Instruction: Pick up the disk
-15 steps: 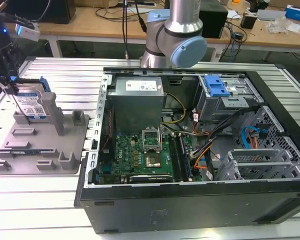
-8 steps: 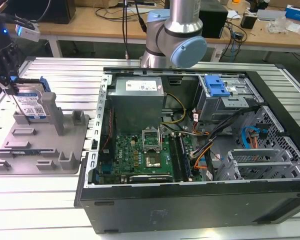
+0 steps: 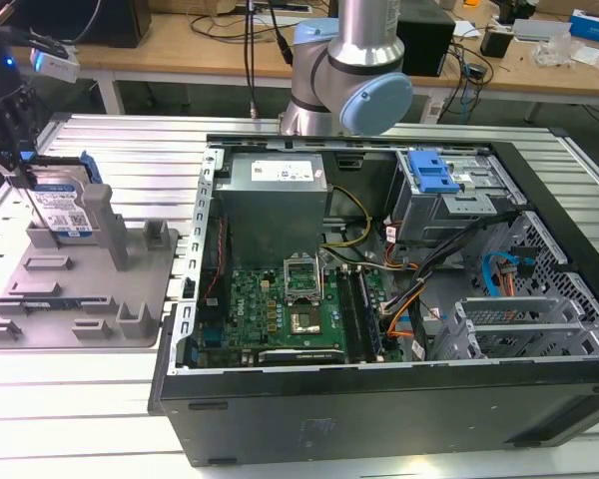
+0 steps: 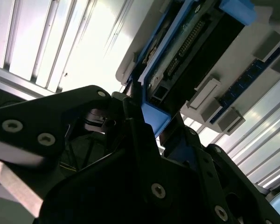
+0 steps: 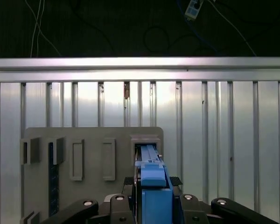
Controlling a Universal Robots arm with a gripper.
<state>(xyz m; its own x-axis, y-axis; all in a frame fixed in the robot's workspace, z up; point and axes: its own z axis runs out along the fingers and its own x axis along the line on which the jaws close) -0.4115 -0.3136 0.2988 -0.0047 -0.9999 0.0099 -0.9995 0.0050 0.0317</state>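
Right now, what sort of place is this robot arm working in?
Probably a robotics lab or workshop for computer assembly: an open desktop computer case with its motherboard exposed, a disk standing in a grey fixture tray on a slatted metal table, and wooden workbenches behind.

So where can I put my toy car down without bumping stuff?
On the bare ribbed table in front of the grey tray, or behind it. The tray, with the disk, and the computer case are crowded.
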